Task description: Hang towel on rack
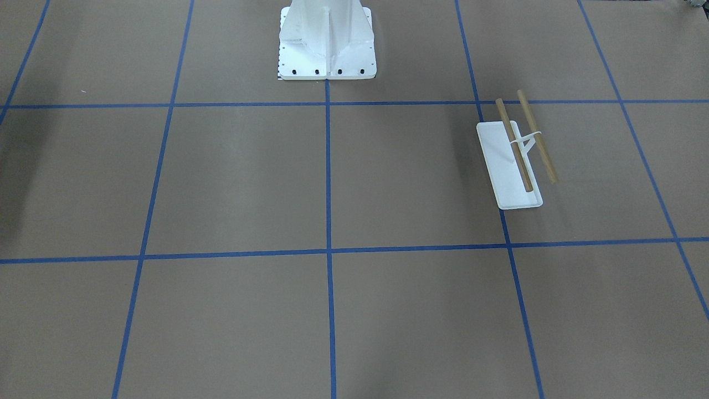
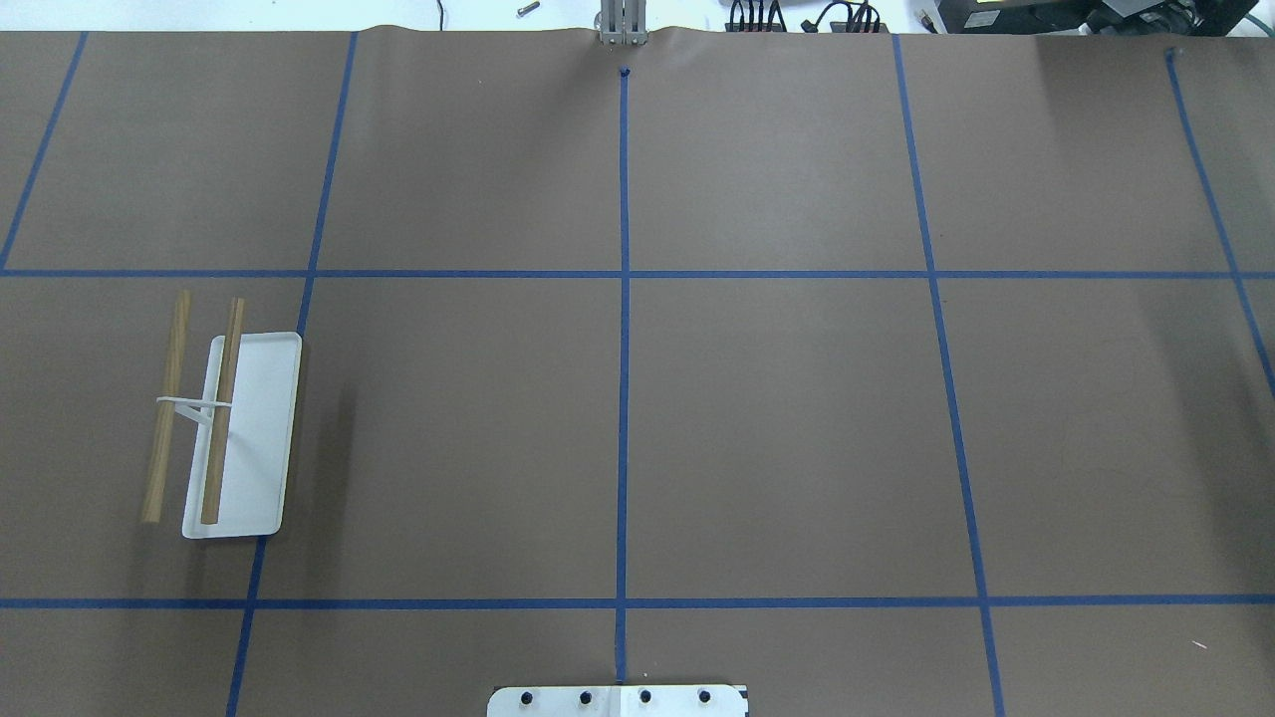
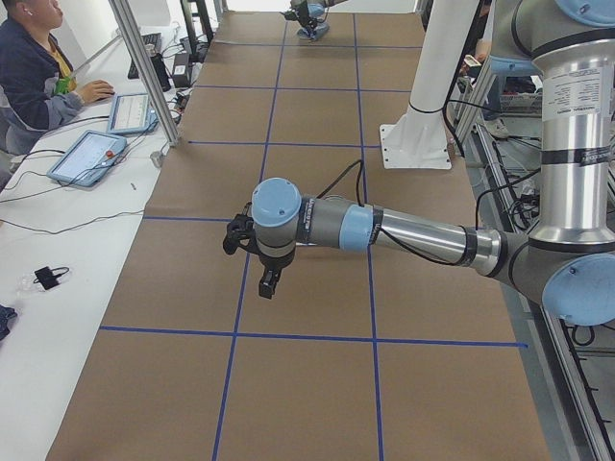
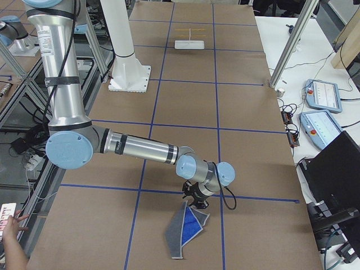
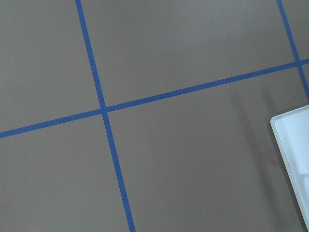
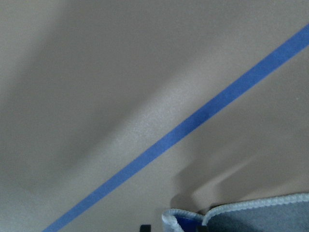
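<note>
The rack (image 1: 515,160) stands on the brown table with a white flat base and two wooden bars; it also shows in the overhead view (image 2: 234,428) and far off in the right side view (image 4: 190,36). Nothing hangs on its bars. A corner of its base (image 5: 294,159) shows in the left wrist view. The towel (image 4: 185,228) lies crumpled near the table's right end, blue with grey folds; its edge (image 6: 256,217) shows in the right wrist view. My right gripper (image 4: 196,201) is right at the towel's upper corner. My left gripper (image 3: 269,281) hovers over the table. I cannot tell whether the left is open or shut; the right is partly open.
The large white bolted pedestal (image 1: 327,41) stands at the robot's side of the table (image 2: 618,700). Blue tape lines grid the brown surface. An operator (image 3: 38,58) sits at a side bench with tablets (image 3: 91,154). A hand (image 4: 8,225) shows at the edge.
</note>
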You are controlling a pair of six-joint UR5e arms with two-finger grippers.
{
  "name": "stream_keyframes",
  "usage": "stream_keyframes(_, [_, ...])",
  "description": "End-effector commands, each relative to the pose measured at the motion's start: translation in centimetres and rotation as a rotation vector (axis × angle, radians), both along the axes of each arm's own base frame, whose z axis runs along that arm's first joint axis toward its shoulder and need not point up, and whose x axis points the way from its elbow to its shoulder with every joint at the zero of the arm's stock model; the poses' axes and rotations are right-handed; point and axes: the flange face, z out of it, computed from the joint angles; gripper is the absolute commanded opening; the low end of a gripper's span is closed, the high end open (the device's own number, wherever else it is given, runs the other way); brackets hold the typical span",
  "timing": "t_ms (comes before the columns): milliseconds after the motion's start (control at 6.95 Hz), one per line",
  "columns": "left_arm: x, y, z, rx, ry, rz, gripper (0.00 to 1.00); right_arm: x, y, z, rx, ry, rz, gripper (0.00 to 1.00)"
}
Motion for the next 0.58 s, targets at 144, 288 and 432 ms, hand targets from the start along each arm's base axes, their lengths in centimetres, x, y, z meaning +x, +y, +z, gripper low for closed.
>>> stream_keyframes(144, [-0.07,0.03,-0.26,0.006,0.0,-0.001,0.98,-1.08,0.81,1.05,-0.021,0.005,-0.026,0.63])
stream_keyframes(288, [-0.07,0.04,-0.32,0.006,0.0,-0.002,0.98,-1.36,0.98,1.19,-0.026,0.005,-0.031,0.61])
stream_keyframes(432, [-0.07,0.03,-0.33,0.007,0.0,-0.002,0.98,-1.35,1.01,1.27,-0.025,0.005,-0.034,0.56])
